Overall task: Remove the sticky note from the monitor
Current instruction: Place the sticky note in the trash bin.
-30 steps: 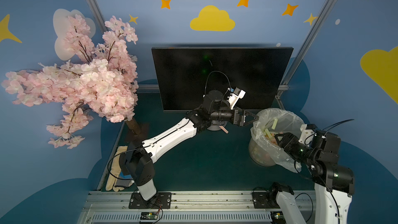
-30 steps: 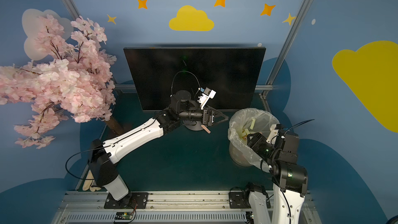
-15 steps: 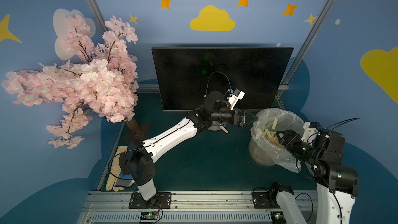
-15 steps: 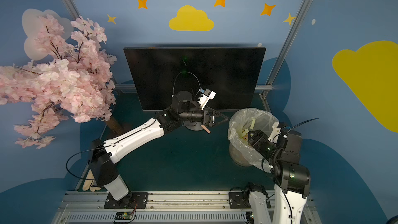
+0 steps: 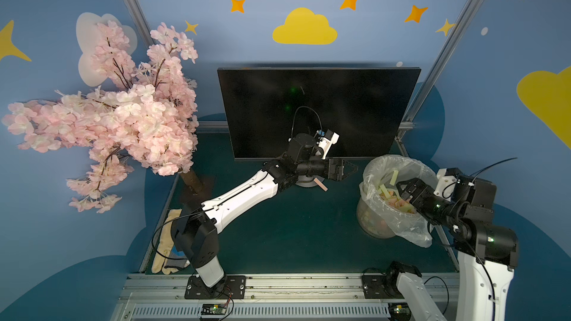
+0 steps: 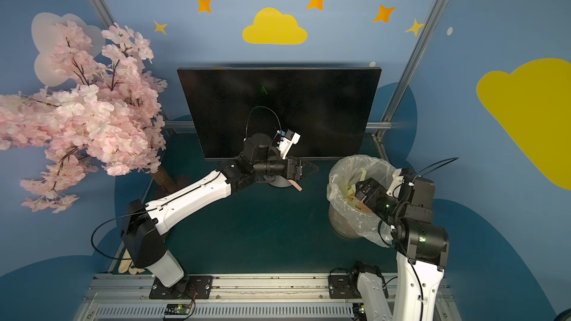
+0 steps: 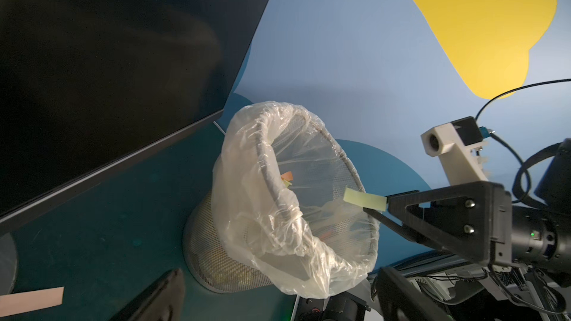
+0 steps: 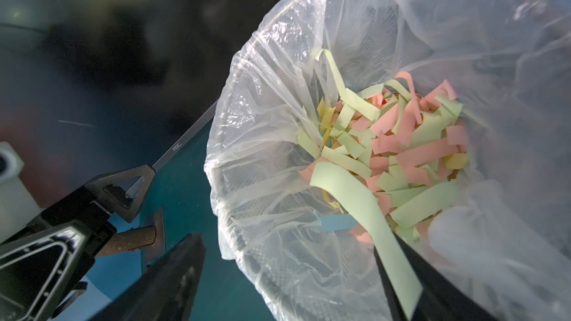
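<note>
Pale-green sticky note [image 7: 364, 200], off the monitor [image 5: 318, 112], clings to one finger of the wide-jawed right gripper [image 5: 406, 191] over the right-hand bin [image 5: 370, 174]; wiping it on the rim should free it, the left gripper [image 5: 350, 168] likewise wide.

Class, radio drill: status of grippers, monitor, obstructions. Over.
Left gripper open, empty, by the monitor. Right gripper open over the lined bin, green sticky note clinging to one finger. Screen bare. Pink note on the table nearby.

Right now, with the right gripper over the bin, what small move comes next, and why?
Probably brush the right gripper against the bin liner: its jaws stand open, yet the pale green sticky note clings to one finger.
</note>
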